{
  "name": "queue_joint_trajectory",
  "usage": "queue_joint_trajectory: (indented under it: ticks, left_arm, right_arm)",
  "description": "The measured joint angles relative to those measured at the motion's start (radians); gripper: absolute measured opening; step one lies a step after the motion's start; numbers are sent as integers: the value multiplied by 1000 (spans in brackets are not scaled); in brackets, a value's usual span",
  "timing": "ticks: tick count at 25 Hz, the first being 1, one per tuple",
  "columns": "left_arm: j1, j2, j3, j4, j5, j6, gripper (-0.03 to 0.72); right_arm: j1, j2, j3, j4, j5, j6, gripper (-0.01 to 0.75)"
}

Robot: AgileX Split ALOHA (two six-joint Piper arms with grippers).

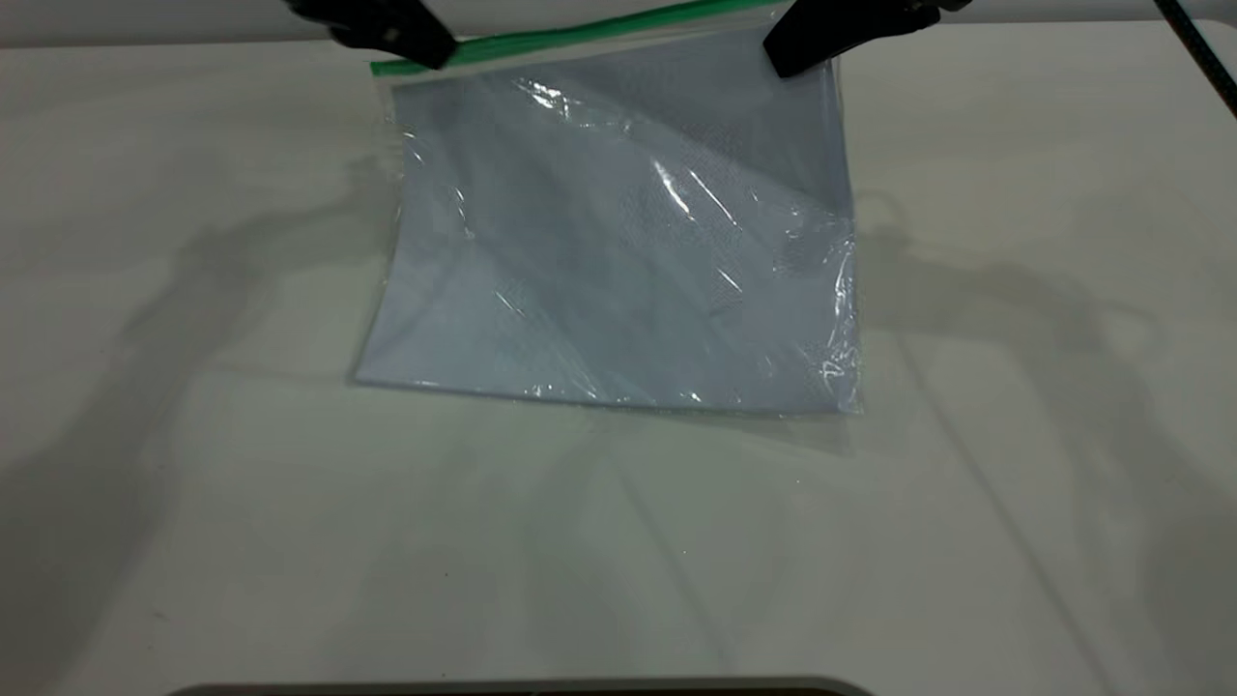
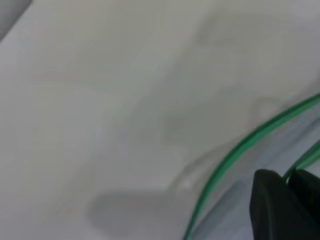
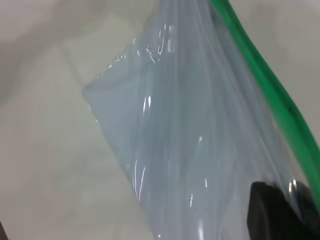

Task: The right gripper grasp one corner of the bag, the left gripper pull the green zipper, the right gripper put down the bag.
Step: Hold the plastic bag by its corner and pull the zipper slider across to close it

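Right gripper (image 1: 807, 48) pinches bag (image 1: 618, 251) corner, lifting it. Left gripper (image 1: 411, 43) fingers pinch green zipper (image 1: 541, 39) w/ far edge raised.

bag (image 1: 618, 251) on table (image 1: 193, 483), centre | zipper (image 1: 541, 39) along far edge | left gripper (image 1: 430, 53) at far-left corner | right gripper (image 1: 788, 58) at far-right corner

Exterior camera steeply overhead, wrist cameras close-up, all sharing the bag (image 1: 618, 251)
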Motion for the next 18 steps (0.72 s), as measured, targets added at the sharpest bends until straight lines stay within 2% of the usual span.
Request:
queue_joint_trajectory:
  ticks: [18]
  left_arm:
    - [79, 0, 0, 1, 43, -8, 62]
  right_arm:
    - [1, 0, 0, 2, -2, -4, 33]
